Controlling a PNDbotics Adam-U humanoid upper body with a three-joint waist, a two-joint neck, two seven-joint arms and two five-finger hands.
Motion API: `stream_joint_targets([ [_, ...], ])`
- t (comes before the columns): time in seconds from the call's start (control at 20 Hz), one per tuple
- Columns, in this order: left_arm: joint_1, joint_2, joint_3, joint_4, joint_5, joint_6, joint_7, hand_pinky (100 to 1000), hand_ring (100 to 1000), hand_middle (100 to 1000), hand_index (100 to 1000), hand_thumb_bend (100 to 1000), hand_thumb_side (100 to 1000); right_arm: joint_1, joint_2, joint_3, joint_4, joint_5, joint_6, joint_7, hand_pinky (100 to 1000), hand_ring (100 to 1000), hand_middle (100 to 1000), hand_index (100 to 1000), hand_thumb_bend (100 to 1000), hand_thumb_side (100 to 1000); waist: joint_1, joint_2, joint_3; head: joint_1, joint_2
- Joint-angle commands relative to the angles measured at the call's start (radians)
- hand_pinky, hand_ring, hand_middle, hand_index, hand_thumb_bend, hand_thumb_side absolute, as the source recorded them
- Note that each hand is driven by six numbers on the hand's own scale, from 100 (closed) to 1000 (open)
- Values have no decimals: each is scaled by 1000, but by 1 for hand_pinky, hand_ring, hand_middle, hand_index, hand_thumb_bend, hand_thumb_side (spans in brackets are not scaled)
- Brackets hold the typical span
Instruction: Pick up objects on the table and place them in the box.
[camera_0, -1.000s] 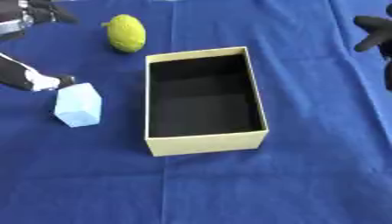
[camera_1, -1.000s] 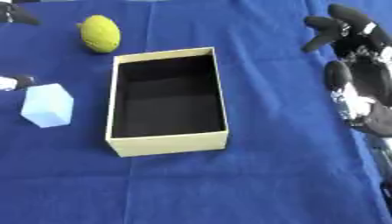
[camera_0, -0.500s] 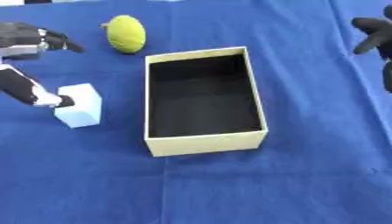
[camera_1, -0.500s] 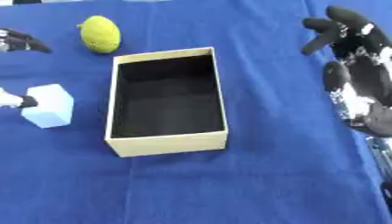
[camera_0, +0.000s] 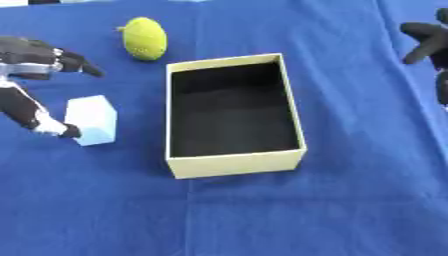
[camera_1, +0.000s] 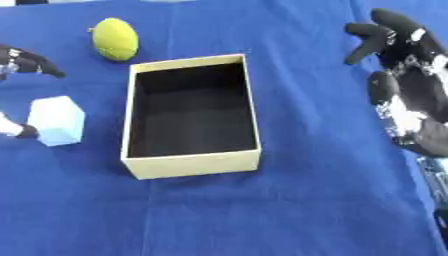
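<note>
Left eye view gives me the clearest look at my left hand, which comes in from the left edge with its fingers spread wide apart from the thumb; the thumb tip is touching the near left side of the pale blue block, while the fingers hang above and beyond it, well apart from its top. I would not call that a grasp: nothing is curled round the block. The block sits on the blue tablecloth, just left of the open cardboard box, near it but not touching. The box has cream walls and a dark inside, and I see nothing lying in it. A yellow-green lemon-shaped fruit lies beyond the box's far left corner, apart from both box and block. In the right eye view my right hand rests at the right edge, fingers relaxed and pointing left, holding nothing.
</note>
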Motion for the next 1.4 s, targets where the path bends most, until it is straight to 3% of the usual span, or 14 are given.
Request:
stream_joint_targets([
  [0.05, -16, 30, 18, 2, -29, -44, -55, 1000, 1000, 927, 1000, 567, 524, -2, -7, -2, -15, -1, 7, 1, 1000, 903, 578, 930, 100, 470, 0, -25, -1, 4, -6],
  [0.6, -19, 9, 0, 75, -112, -41, -56, 1000, 1000, 921, 1000, 658, 548, -5, 2, 0, -15, -5, 17, 10, 1000, 900, 571, 925, 100, 470, -1, -24, -6, 12, -9],
  [1.2, -31, -25, -12, 120, -122, -64, -56, 1000, 1000, 920, 1000, 620, 571, -8, 8, 0, -15, -7, 26, 14, 1000, 900, 569, 924, 100, 470, -1, -21, -8, 16, -9],
  [1.4, -44, -61, -16, 148, -131, -59, -56, 1000, 973, 851, 960, 571, 537, -8, 18, 2, -15, -7, 34, 19, 1000, 899, 564, 922, 100, 470, 0, -20, -14, 21, -12],
])
